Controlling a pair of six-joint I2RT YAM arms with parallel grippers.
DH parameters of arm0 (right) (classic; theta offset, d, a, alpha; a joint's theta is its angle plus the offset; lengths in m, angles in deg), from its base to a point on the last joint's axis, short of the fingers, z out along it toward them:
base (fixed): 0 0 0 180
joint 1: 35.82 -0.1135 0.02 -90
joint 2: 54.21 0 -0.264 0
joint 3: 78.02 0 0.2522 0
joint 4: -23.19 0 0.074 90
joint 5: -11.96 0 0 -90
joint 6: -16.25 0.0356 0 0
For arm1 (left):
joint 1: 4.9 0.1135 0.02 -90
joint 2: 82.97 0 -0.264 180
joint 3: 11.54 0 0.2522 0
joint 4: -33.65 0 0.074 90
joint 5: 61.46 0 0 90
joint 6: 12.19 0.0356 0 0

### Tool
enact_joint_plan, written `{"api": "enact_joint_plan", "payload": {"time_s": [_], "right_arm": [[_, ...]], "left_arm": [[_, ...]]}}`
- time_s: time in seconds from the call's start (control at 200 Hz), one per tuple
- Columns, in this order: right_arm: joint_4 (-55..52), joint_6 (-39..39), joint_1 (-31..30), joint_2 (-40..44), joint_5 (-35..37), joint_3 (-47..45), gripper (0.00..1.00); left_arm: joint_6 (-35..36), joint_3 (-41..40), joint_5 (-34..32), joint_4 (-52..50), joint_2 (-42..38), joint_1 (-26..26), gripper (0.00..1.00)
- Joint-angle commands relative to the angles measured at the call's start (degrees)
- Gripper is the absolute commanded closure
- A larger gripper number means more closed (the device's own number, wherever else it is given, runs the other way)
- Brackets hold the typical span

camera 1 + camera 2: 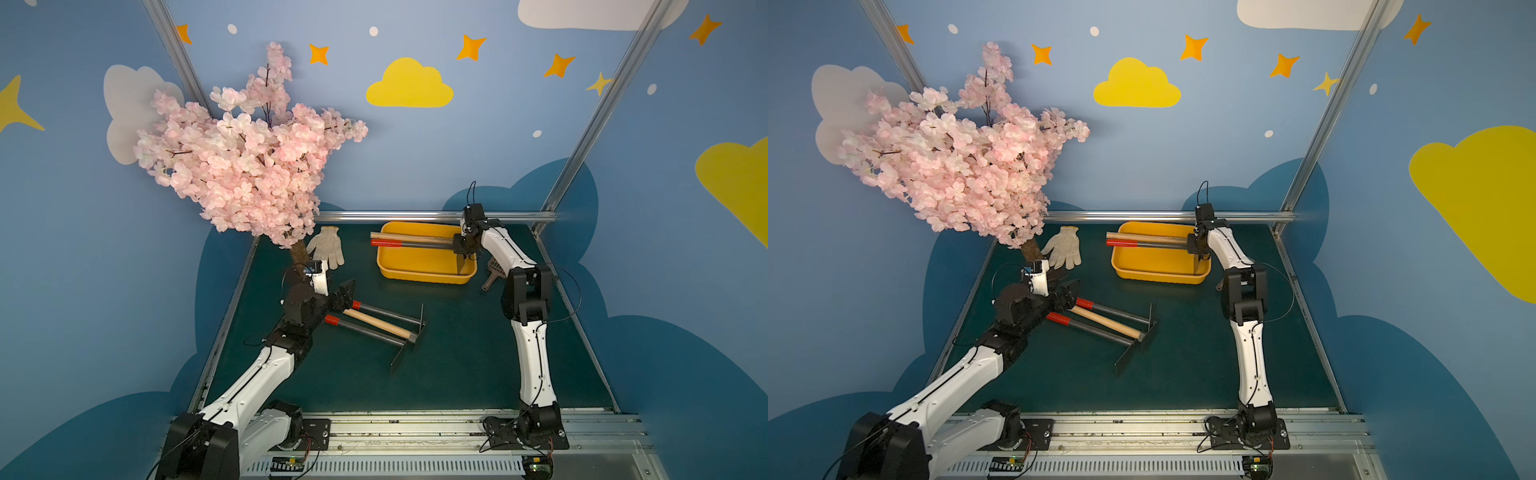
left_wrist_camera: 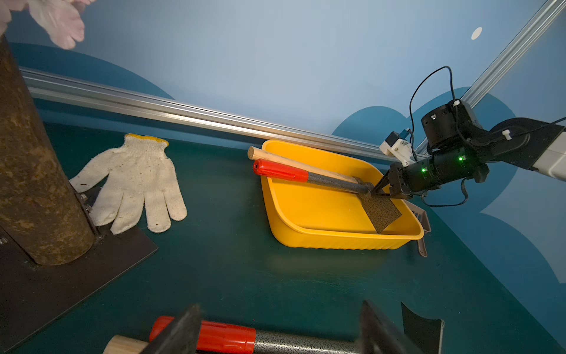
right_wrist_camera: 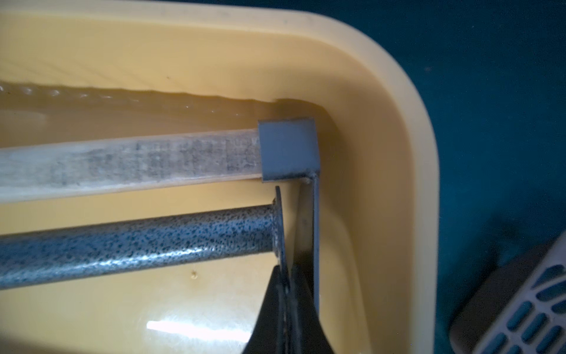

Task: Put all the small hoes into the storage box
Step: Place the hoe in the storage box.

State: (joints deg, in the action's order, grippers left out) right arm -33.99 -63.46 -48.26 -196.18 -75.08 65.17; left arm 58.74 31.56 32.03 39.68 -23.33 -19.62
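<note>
Right tool (image 2: 384, 189) clamped on blade of red-gripped hoe (image 2: 280, 171) in box (image 2: 337, 242) at desk's (image 1: 457, 374) far edge, wooden hoe (image 2: 291, 161) alongside (scoop (image 1: 492, 272) just outside). Left tool (image 1: 348, 294) apart over three hoes (image 1: 382, 328).

readable text: none | labels, brands, numbers, signs: none legible

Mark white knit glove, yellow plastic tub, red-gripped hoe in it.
white knit glove (image 1: 327, 248): a top view, palm.
yellow plastic tub (image 1: 419, 275): a top view, front wall.
red-gripped hoe (image 2: 280, 172): left wrist view, red grip.
</note>
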Motion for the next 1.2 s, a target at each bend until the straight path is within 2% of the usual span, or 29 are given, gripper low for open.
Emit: {"api": "enact_joint_plan", "payload": {"time_s": [0.0, 0.26, 0.571, 0.806, 0.986, 1.096, 1.191], "right_arm": [[1.5, 0.2, 0.2, -2.1, -0.2, 1.3, 0.95], [1.4, -1.7, 0.3, -0.2, 0.6, 2.4, 0.78], [1.1, -3.9, 0.1, 4.9, 3.9, 1.6, 0.7], [0.9, -4.8, -0.4, 10.2, 7.8, 0.4, 0.69], [0.2, -8.3, -3.9, 18.9, 1.4, -6.1, 0.73], [-0.1, -10.1, -7.4, 25.3, -4.9, -13.4, 0.75], [1.2, -11.8, -11.4, 30.9, -11.1, -20.6, 0.76]], "left_arm": [[0.2, -0.5, 0.7, 0.4, -0.1, 0.2, 0.18], [0.0, -1.0, 0.7, 0.5, -0.6, 0.2, 0.18], [0.1, -1.8, 0.6, 0.0, -2.1, 0.2, 0.18], [0.1, -2.7, 0.3, -0.4, -3.7, 0.3, 0.18], [-0.3, -3.3, -0.6, -0.5, -3.9, 0.5, 0.18], [-1.1, -4.1, -0.9, 0.5, -3.4, 1.3, 0.18], [-3.1, -5.2, 1.5, 3.1, -1.6, 3.3, 0.18]]}}
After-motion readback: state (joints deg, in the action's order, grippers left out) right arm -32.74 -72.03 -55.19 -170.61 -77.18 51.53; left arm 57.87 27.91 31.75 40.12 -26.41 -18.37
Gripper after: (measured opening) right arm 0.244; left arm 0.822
